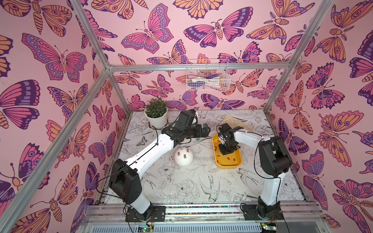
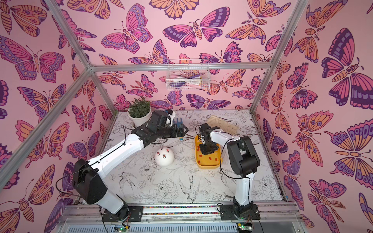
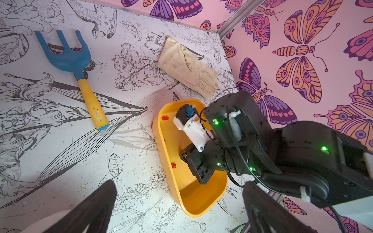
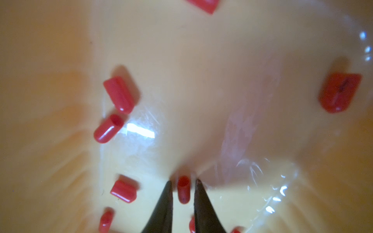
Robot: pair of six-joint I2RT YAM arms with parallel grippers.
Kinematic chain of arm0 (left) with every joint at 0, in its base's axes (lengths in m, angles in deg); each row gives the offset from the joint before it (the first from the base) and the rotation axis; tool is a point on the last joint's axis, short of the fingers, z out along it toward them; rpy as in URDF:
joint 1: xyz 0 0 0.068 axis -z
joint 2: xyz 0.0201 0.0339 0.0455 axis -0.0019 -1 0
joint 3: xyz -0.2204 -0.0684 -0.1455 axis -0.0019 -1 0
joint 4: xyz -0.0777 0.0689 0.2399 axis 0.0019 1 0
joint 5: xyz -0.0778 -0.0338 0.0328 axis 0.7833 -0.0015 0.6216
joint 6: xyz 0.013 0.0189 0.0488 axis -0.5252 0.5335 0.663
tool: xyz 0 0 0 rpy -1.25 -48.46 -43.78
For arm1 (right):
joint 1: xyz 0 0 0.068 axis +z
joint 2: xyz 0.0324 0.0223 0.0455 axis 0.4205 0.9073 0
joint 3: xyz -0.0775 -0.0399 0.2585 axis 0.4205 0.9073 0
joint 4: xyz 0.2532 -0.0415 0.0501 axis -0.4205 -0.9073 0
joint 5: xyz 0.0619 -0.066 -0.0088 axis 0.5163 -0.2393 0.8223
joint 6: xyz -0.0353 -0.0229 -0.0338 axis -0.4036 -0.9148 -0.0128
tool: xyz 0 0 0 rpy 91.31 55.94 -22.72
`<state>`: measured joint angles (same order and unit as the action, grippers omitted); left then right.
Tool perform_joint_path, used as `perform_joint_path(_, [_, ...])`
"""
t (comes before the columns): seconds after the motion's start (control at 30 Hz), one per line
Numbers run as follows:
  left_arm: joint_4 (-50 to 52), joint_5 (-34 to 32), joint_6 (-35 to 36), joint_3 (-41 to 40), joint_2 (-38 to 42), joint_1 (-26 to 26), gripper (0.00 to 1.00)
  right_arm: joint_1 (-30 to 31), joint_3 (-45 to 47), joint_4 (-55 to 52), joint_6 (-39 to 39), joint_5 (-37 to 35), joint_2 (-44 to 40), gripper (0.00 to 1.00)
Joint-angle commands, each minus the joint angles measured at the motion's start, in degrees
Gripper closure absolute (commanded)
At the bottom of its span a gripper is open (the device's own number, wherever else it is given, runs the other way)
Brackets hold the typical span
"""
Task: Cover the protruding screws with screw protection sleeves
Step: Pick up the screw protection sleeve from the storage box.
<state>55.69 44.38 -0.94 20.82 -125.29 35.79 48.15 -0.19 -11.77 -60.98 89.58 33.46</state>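
Observation:
The white dome stands mid-table in both top views. Three of its protruding screws wear red caps, such as the nearest one; the far screw stands bare. Several loose screw protection sleeves lie in the yellow tray to its right. My right gripper points down into the tray. In the right wrist view its fingertips stand slightly apart on either side of one sleeve, with thin gaps showing. My left gripper hovers wide open behind the dome, empty.
A potted plant sits at the back left. A beige glove lies behind the tray. A blue garden fork with a yellow handle lies under the left arm. A wire basket hangs on the back wall.

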Motion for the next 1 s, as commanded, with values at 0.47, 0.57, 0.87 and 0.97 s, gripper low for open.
perform_joint_path(0.47, [0.1, 0.7, 0.1, -1.6, 1.7, -0.4, 0.00, -0.2, 3.1, -0.1, 1.0, 0.0, -1.8, 0.79])
perform_joint_path(0.57, [0.1, 0.6, 0.0, -1.6, 1.7, -0.4, 0.00, -0.1, 2.8, -0.1, 0.9, 0.1, -1.4, 0.79])
perform_joint_path(0.87, [0.1, 0.7, 0.0, -1.3, 1.2, -0.4, 0.00, -0.2, 2.4, 0.1, 0.5, 0.5, -0.5, 0.81])
perform_joint_path(0.97, [0.1, 0.8, 0.1, -1.2, 1.1, -0.4, 0.00, -0.2, 2.3, 0.2, 0.4, 0.7, -0.1, 0.83])
